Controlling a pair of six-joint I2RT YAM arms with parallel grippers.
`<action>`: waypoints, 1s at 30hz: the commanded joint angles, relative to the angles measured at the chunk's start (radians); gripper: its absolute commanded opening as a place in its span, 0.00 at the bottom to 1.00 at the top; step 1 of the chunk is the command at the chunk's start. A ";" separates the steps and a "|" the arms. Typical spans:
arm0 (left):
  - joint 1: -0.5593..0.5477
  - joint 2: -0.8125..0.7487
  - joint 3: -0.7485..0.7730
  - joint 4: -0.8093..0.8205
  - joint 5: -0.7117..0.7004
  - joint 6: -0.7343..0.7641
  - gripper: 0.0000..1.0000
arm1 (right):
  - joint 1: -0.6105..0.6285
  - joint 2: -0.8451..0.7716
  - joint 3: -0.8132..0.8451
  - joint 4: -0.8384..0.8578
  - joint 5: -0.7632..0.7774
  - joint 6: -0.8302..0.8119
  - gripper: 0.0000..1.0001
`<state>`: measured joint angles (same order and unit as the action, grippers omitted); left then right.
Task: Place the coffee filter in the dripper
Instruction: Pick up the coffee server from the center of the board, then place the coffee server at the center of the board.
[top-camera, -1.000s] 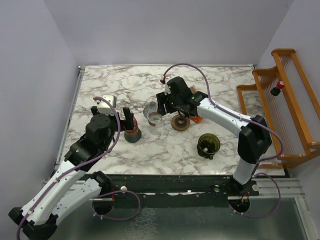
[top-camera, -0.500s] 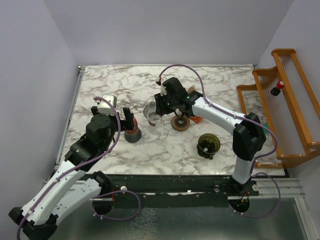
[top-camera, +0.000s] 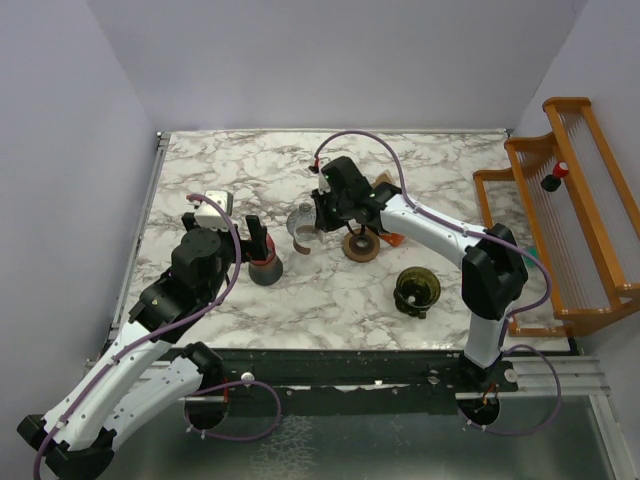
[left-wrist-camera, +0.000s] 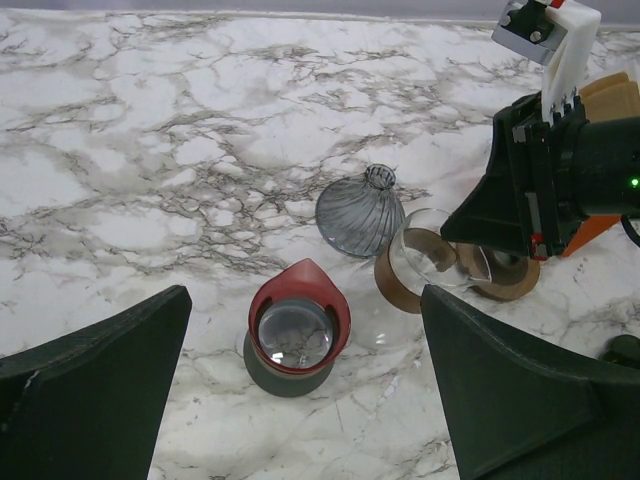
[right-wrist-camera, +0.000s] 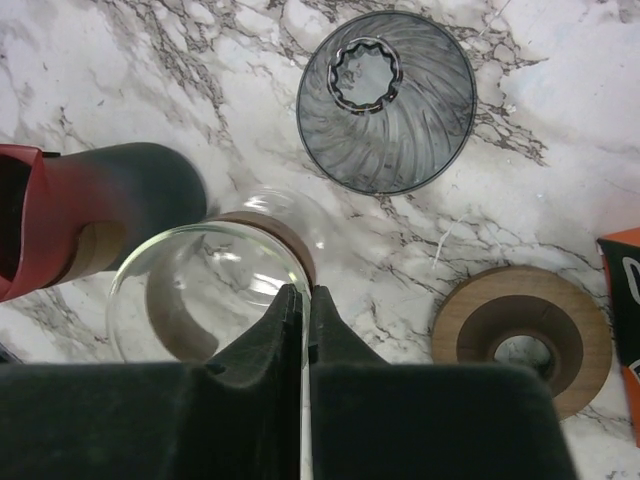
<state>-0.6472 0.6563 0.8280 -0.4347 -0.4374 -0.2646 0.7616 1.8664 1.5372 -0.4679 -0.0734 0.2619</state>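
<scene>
One ribbed grey dripper sits mouth-down on the marble table. Near it are one clear glass vessel, one wooden ring, one red-rimmed cup and one orange carton. Lilac walls; an orange rack stands at right. The right gripper – fingers nearly together – pinches the glass vessel's rim. The left gripper hangs spread wide over the cup. The coffee filter shows behind the right gripper.

I record a smooth, marble-patterned table top with a faint sheen, a ribbed, smoky translucent dripper, a glossy clear glass vessel with a brown wood-look collar, a matt wooden ring, and a matt dark cup with a red rim.
</scene>
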 joint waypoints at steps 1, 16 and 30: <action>0.008 -0.011 -0.007 0.015 -0.025 0.013 0.99 | 0.016 -0.005 0.034 -0.044 0.002 0.003 0.01; 0.008 -0.002 -0.008 0.014 -0.018 0.010 0.99 | 0.082 -0.216 -0.088 -0.132 0.143 -0.023 0.00; 0.008 0.031 -0.008 0.014 0.000 0.002 0.99 | 0.202 -0.437 -0.360 -0.120 0.278 0.013 0.00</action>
<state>-0.6434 0.6785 0.8276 -0.4347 -0.4377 -0.2646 0.9417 1.4956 1.2331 -0.6044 0.1501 0.2470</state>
